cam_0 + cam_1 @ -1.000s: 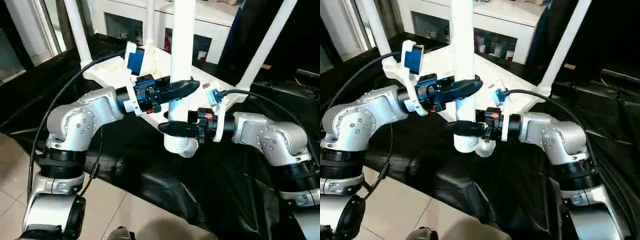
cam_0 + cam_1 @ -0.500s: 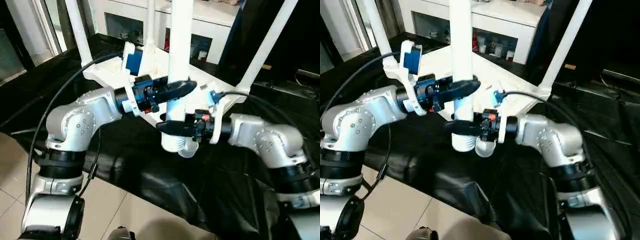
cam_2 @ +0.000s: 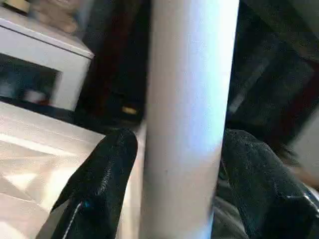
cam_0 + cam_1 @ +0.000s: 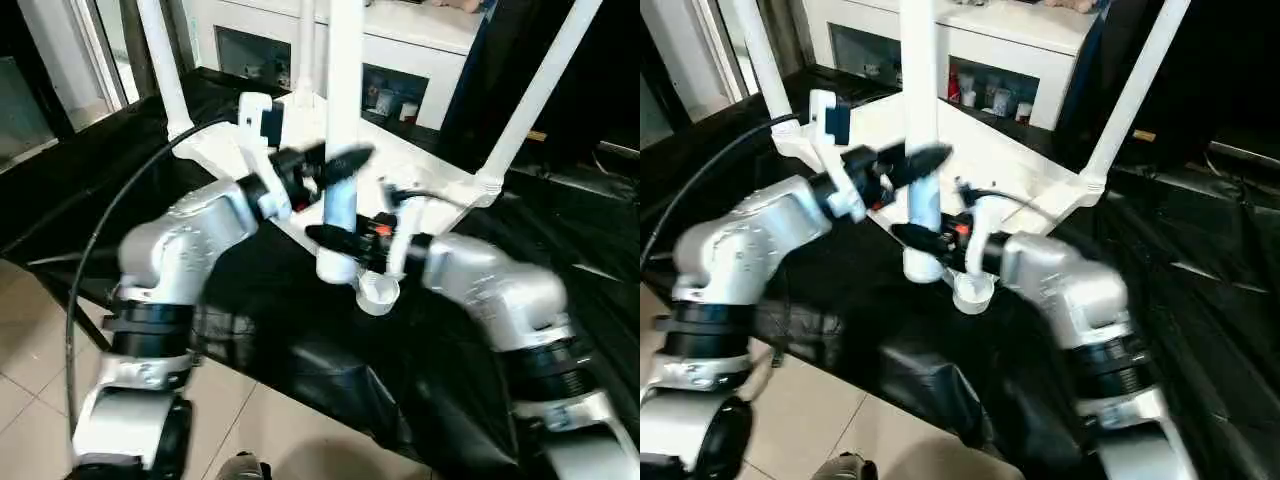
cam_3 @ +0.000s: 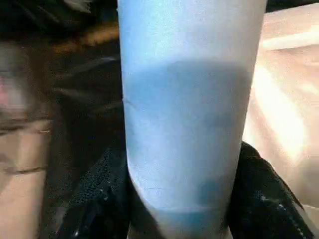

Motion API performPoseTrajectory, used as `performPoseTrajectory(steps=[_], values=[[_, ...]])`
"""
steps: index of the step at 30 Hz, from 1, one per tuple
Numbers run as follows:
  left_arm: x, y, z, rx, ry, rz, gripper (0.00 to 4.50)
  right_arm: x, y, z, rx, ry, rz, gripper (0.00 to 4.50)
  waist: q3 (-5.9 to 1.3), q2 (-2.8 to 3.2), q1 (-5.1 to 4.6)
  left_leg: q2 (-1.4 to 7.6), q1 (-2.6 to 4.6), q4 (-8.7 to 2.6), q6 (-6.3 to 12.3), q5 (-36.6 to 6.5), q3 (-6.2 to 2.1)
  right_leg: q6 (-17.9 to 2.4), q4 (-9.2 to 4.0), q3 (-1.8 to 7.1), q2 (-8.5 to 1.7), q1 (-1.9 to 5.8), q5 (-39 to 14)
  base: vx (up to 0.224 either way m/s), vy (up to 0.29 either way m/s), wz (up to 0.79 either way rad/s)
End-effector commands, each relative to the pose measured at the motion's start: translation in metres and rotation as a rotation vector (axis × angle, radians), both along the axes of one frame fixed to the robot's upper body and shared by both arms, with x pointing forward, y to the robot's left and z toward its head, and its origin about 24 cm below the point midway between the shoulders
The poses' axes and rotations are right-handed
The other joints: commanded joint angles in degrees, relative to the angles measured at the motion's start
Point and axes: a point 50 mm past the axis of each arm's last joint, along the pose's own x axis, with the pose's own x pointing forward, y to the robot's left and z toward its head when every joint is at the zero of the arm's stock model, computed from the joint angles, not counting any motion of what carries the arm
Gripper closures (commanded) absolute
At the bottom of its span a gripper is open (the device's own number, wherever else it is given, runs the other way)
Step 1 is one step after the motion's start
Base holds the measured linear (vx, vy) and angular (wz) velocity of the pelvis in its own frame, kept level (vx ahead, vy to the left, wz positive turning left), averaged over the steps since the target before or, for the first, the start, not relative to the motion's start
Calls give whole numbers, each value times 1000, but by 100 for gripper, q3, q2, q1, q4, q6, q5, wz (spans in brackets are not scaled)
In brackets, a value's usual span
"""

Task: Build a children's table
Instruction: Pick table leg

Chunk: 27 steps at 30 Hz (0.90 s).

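Head views: table top [image 4: 420,170] lies upside down on the black-draped counter [image 4: 300,340]; three legs already stand in far corners. Fourth leg [image 4: 340,150] is upright, long axis vertical, its lower end just beside the near-corner socket [image 4: 378,292], not in it. Left gripper [image 4: 335,165] is higher on the leg, right gripper [image 4: 340,238] lower, nearer the socket.

Left wrist: fingers [image 3: 99,184] flank the leg w/ slight gaps, looks released.

Right wrist: fingers [image 5: 99,199] hug the leg; grasping or loose, can't tell.
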Motion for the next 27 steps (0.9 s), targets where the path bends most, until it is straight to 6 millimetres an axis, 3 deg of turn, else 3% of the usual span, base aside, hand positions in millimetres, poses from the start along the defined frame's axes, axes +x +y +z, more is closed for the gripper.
performPoseTrajectory(steps=[1, 4, 16, 23, 27], values=[[4, 0, 5, 18, -7, 49, 141, 1, 0, 3, -37, -50, -59, 254, -480, 28, -45, 160, 261, -427, -589, -817, -73, -871, -379, 145, -372, 170, 193, 0, 0, 0], [5, -2, 2, 19, -5, 63, 141, -2, 7, 0, -39, -60, -89, 254, -479, 37, -56, 162, 259, -431, -557, -855, -81, -790, -381, 145, -362, 168, 182, 0, 0, 0], [0, -9, -4, 33, 3, 26, 254, -2, 14, 2, -66, -111, -127, 254, -465, 39, -74, 166, 267, -445, -598, -1038, -87, -691, -395, 152, -360, 150, 80, 0, 0, 0], [1, -8, -3, 21, 2, 24, 264, 0, 14, 5, -70, -134, -124, 254, -467, 33, -89, 169, 263, -443, -582, -994, -87, -711, -388, 150, -361, 153, 132, 0, 0, 0], [3, -5, 1, 15, -16, 34, 265, 0, 15, 9, -58, -163, -93, 254, -455, -47, -124, 167, 256, -441, -499, -947, -65, -701, -409, 156, -358, 151, -6, 0, 0, 0]])
